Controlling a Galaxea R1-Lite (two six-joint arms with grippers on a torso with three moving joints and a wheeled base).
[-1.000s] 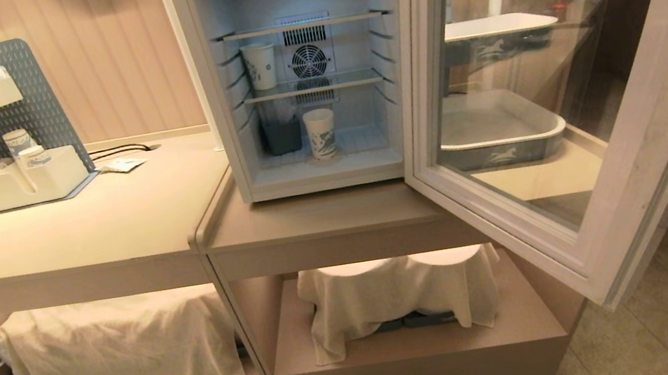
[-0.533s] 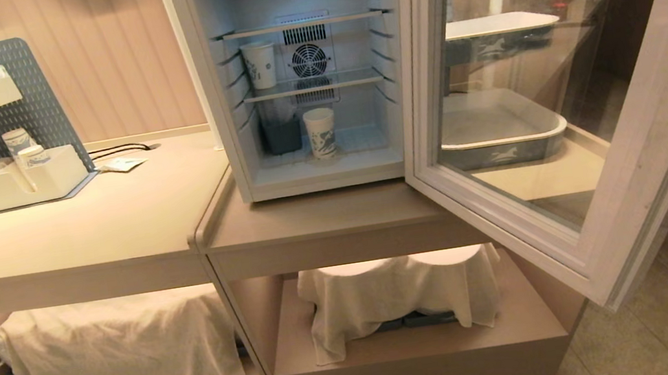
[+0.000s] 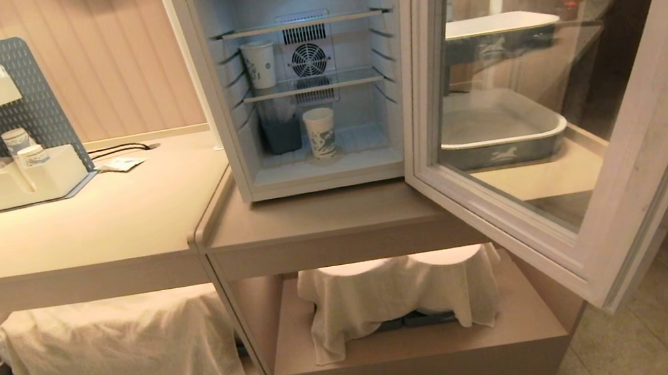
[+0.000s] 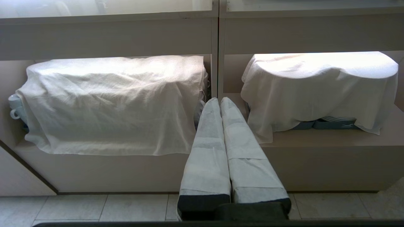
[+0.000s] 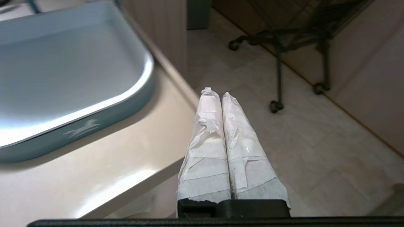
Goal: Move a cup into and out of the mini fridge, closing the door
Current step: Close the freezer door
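Observation:
The mini fridge (image 3: 217,99) stands open on the counter, its light on. Its door (image 3: 645,124) is swung far out to the right, over the counter's front edge. The cup (image 3: 320,132), white with a blue print, stands upright on the fridge's floor. A second such cup (image 3: 259,64) stands on the middle shelf at the left. Neither gripper shows in the head view. My left gripper (image 4: 220,100) is shut and empty, low before the counter's under-shelves. My right gripper (image 5: 218,94) is shut and empty, over the counter's right corner beside a blue tray (image 5: 94,123).
A dark grey container (image 3: 282,136) sits left of the cup. A white rack (image 3: 13,180) with stacked cups stands at the counter's far left. White cloths (image 4: 110,101) (image 4: 315,85) cover things on the low shelves. A wheeled chair (image 5: 277,47) stands on the tiled floor at the right.
Fridge, door and cups stay where they were. Only the reflections in the door's glass shift slightly.

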